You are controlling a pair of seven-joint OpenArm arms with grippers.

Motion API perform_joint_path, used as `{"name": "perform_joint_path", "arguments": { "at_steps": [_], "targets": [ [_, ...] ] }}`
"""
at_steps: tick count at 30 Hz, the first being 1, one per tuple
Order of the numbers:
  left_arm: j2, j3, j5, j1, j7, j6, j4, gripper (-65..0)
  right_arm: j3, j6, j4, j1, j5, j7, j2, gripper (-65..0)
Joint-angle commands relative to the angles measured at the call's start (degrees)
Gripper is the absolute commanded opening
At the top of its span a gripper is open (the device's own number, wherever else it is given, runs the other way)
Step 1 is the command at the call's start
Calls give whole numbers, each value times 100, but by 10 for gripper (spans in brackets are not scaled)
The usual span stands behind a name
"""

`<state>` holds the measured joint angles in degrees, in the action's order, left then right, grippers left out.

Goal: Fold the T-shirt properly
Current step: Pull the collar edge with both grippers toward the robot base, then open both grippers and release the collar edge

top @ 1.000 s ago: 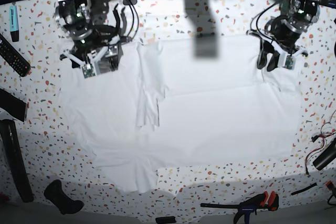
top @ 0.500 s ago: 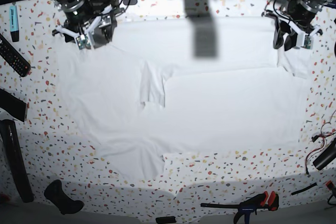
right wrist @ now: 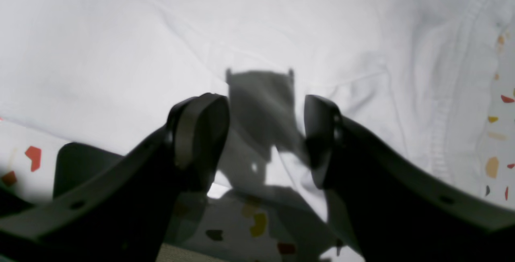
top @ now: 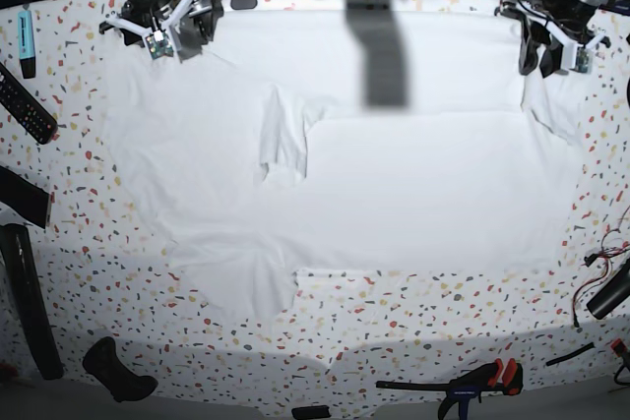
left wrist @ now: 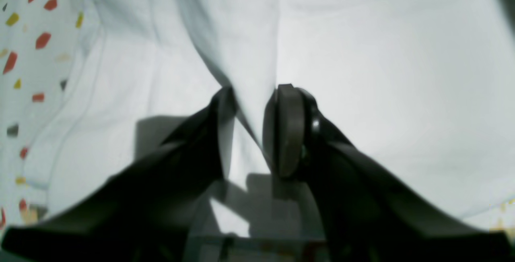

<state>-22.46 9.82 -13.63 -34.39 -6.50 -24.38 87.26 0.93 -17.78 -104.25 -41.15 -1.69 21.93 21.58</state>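
Base view: clamp [top: 479,381] with red grips and a black handle [top: 118,371] lie at the near edge of the speckled table [top: 394,336]. The T-shirt [top: 394,174] lies spread over the table's middle, reaching to the far edge, one sleeve [top: 241,292] toward the near edge. A remote [top: 25,103] sits by the table's left edge. Far right corner: left gripper [left wrist: 249,133], jaws narrow, pinching a raised fold of the T-shirt. Far left corner: right gripper [right wrist: 265,133], jaws wide apart above the cloth, nothing between them.
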Motion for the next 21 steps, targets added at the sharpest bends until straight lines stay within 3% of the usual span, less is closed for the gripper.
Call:
{"name": "perform_joint_path", "arguments": {
  "at_steps": [1, 18, 21],
  "targets": [
    [-42, -11, 264, -234, -852, 81, -35, -480, -20, -85, 68, -184, 170, 667, 50, -310],
    [-44, -11, 271, -385, -911, 81, 586, -480, -17, -63, -391, -553, 168, 796, 46, -310],
    [-44, -11, 610, -367, -894, 83, 588, -480, -17, -63, -420, -553, 168, 815, 46, -310]
  ]
}}
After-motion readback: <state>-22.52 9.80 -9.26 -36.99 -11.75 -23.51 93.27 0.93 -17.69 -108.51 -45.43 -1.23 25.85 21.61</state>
